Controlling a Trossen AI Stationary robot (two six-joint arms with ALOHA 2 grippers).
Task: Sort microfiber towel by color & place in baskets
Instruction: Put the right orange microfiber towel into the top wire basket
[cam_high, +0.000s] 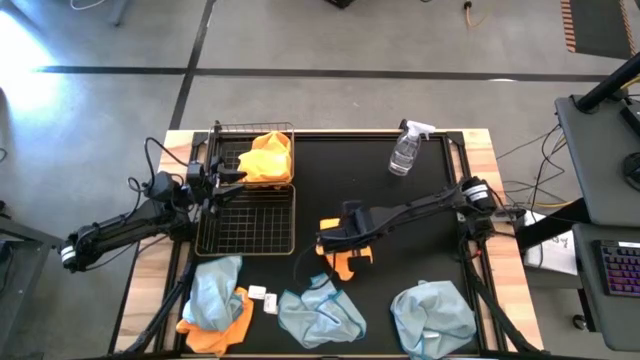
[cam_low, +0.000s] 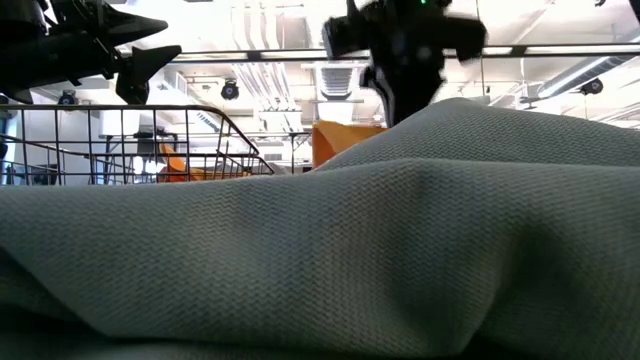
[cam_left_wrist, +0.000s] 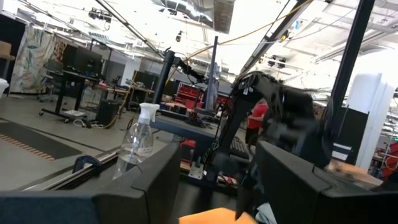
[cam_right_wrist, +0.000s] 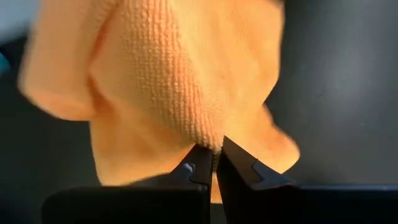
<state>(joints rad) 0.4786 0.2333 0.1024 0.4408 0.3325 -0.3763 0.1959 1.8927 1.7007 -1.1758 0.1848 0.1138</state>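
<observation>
One orange towel (cam_right_wrist: 168, 93) pinched in right gripper (cam_right_wrist: 214, 158) mid-table (fingers clamped on a fold). Transfer step; next, carry to basket (cam_high: 245, 225) holding orange. Left gripper (cam_high: 232, 178) above it, fingers apart.

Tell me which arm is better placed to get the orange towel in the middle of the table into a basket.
Right. The right gripper is already shut on that orange towel mid-table. The left gripper hangs over the baskets, where another orange towel already lies.
</observation>
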